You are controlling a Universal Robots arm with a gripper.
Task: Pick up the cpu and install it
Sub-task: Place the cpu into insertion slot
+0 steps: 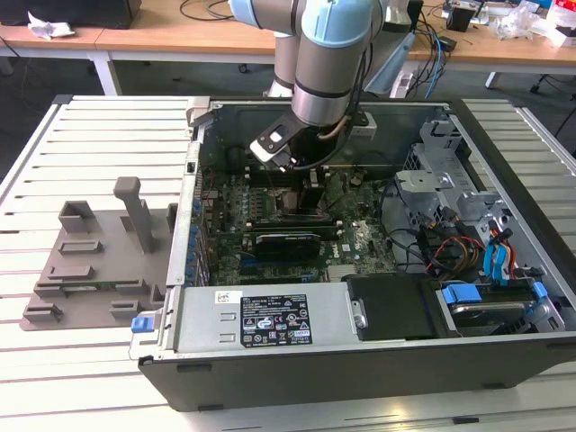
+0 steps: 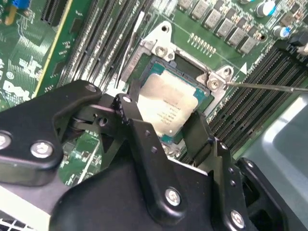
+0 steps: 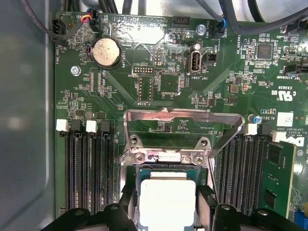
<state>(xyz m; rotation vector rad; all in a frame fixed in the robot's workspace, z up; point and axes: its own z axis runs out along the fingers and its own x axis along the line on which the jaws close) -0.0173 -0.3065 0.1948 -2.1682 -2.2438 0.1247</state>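
Motherboard (image 3: pixel 159 82) in open case (image 1: pixel 360 382): my pincer (image 2: pixel 165 115) pinching cpu (image 2: pixel 169 98) over socket (image 2: pixel 183 70); I'd want it level, corners square to socket.

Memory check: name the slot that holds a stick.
The one farthest from the chip, near the white label: a green stick stands in it; the others are empty.

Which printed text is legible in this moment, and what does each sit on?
Label on the grey metal box: print too small to read.
Lid of the cpu: faint markings, unreadable.
Motherboard: tiny white component lettering, "INT_USB2" and "F_DISP" readable.
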